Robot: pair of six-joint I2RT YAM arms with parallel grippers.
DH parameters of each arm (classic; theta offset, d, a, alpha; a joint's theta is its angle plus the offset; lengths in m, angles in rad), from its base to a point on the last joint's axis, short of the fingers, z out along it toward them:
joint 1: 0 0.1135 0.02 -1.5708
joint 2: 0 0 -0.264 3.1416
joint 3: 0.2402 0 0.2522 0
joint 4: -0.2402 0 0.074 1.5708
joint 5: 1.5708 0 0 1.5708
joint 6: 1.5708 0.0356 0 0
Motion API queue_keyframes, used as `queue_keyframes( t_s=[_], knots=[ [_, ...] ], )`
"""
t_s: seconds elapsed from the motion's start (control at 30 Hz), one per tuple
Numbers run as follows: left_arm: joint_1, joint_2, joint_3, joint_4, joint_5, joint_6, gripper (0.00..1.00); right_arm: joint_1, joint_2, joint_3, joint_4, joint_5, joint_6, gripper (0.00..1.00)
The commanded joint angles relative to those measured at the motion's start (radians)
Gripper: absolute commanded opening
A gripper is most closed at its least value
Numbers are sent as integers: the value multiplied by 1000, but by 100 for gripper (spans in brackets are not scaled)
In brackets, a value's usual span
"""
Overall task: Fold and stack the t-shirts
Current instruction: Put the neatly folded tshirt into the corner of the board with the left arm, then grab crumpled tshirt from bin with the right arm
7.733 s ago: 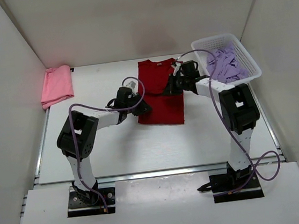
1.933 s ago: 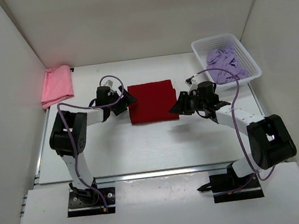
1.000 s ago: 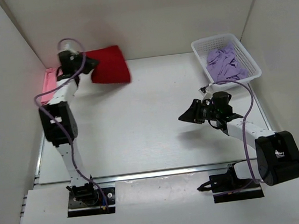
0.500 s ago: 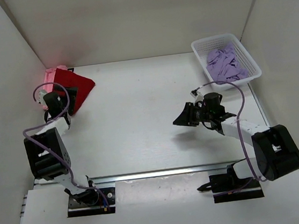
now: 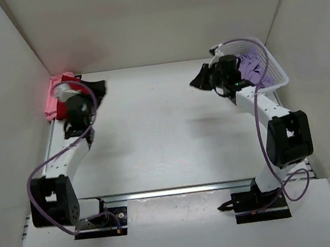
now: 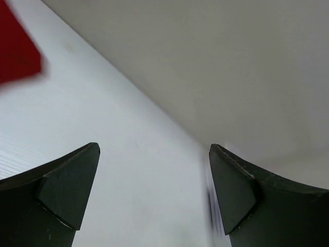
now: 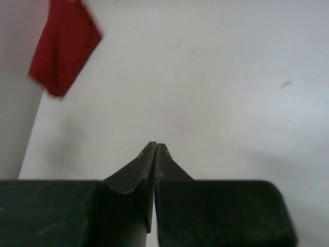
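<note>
The left jaws stand wide apart with nothing between them; in the left wrist view only bare bench point(image 6: 103, 154) and the pale back wall show through the gap, and a corner of the dark red shirt point(image 6: 15, 46) sits at 10 o'clock of that picture, apart from both fingers. The right jaws are clenched tip to tip on nothing, hanging over bare bench, with the dark red shirt far off at 11 o'clock in the right wrist view. From above, the left arm point(image 5: 67, 152) reaches to 10 o'clock of the bench, where its wrist covers much of the dark red shirt. What shows of that shirt lies over the right side of the pink shirt point(image 5: 49, 105), whose left side shows next to the left wall. How squarely it sits there I cannot tell. The right arm point(image 5: 268, 109) stretches toward 2 o'clock, its jaws just beside the left end of the white basket point(image 5: 274, 57), pointing toward 9 o'clock. The lavender shirt point(image 5: 257, 65) lies crumpled inside the basket.
</note>
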Motion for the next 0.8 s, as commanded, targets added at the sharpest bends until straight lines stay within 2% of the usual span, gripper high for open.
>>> queue_keyframes(
  t_s=[0.0,0.1,0.2,0.3,0.4,0.47,0.5,0.57,0.6,0.7,0.77],
  knots=[
    [-271,126,78,-54,76,97,99,-109,94,205,-132,236,-125,0],
    [-535,266,179,-98,158,157,99,-238,199,327,-213,312,-151,0],
    [-672,363,229,-115,252,180,98,-335,279,405,-261,386,-188,7],
    [-752,397,174,-73,315,159,98,-410,379,498,-300,417,-210,32],
    [-795,389,56,-1,352,134,98,-423,532,699,-411,470,-288,42],
    [-806,366,-32,24,370,116,99,-415,695,933,-515,529,-327,47],
    [-815,359,-53,44,395,114,98,-424,737,994,-591,536,-341,47],
    [-822,346,-116,42,413,132,99,-427,912,1266,-685,540,-358,47],
    [-830,333,-129,32,410,136,99,-430,946,1331,-740,559,-358,47],
    [-841,300,-170,1,409,165,99,-435,933,1246,-657,526,-346,41],
    [-833,288,-181,3,404,165,98,-433,965,1278,-681,529,-352,35]
  ],
)
